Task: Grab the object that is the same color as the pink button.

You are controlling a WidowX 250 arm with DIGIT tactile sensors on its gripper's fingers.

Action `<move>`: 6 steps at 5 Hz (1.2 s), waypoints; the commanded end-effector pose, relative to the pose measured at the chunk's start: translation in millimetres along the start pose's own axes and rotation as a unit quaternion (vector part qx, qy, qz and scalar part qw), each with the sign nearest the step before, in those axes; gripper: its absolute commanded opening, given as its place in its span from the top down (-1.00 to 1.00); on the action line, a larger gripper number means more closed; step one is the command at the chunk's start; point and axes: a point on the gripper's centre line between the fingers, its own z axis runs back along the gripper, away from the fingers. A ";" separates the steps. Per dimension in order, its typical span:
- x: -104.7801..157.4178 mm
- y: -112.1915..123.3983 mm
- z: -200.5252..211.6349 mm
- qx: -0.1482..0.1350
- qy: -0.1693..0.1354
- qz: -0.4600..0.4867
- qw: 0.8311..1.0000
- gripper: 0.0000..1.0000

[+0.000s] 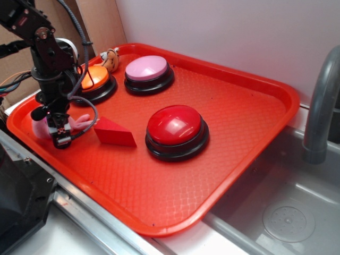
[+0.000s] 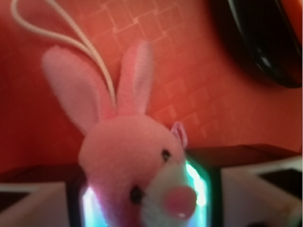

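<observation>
The pink plush bunny (image 1: 38, 126) lies at the left side of the red tray (image 1: 234, 159), its ears pointing toward the red wedge. In the wrist view its head (image 2: 128, 151) fills the gap between my fingers (image 2: 38, 203), with both pads pressed against it and the ears and a white loop sticking out ahead. My gripper (image 1: 59, 135) is low over the tray, shut on the bunny. The pale pink button (image 1: 147, 69) sits at the tray's back, apart from the gripper.
A red wedge block (image 1: 114, 133) lies just right of the gripper. An orange button (image 1: 94, 78) is right behind the arm; its black base (image 2: 265, 42) shows in the wrist view. A large red button (image 1: 175, 125), a tiger plush (image 1: 110, 57), and a sink with faucet (image 1: 319, 106) are also here.
</observation>
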 end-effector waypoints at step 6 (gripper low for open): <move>68.7 -5.3 183.8 -0.108 -0.120 0.173 0.972 1.00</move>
